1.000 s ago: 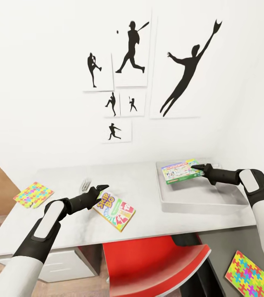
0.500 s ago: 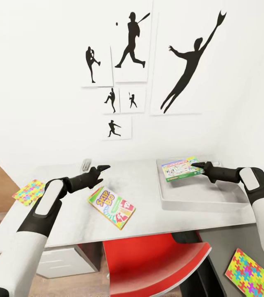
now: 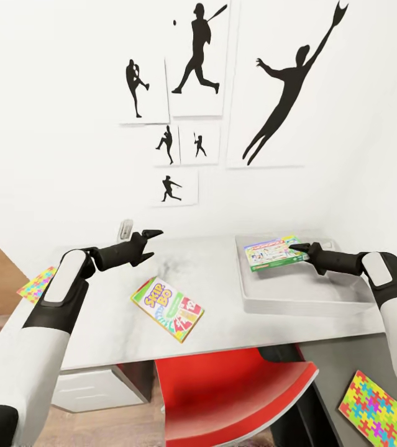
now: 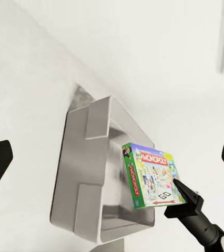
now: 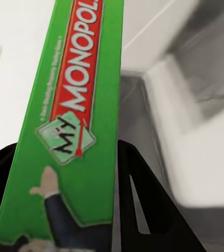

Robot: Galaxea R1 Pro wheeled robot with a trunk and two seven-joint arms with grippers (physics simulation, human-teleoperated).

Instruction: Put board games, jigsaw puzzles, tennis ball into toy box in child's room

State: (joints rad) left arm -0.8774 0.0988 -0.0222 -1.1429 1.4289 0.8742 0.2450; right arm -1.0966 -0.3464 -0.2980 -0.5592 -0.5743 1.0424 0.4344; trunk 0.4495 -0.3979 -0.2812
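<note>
My right gripper (image 3: 297, 249) is shut on one edge of the green-edged MONOPOLY board game (image 3: 271, 252), holding it over the far part of the light grey toy box (image 3: 304, 298). The left wrist view shows that game (image 4: 151, 176) above the toy box (image 4: 85, 173). In the right wrist view its green edge (image 5: 72, 115) sits between my dark fingers (image 5: 138, 199). My left gripper (image 3: 148, 239) hangs open and empty above the table (image 3: 99, 323), behind the SKIP BO board game (image 3: 167, 308) lying flat. One jigsaw puzzle (image 3: 36, 284) lies at the table's left end, another (image 3: 378, 413) on the dark wing.
A red chair (image 3: 235, 397) is tucked under the table's front edge. A small grey object (image 3: 125, 228) stands by the wall behind my left gripper. Black baseball silhouettes (image 3: 285, 87) hang on the white wall. White drawers (image 3: 86, 388) sit under the table at left.
My left arm has risen and drawn back from the SKIP BO box toward the wall. The right gripper keeps the MONOPOLY box over the bin. The view has shifted slightly.
</note>
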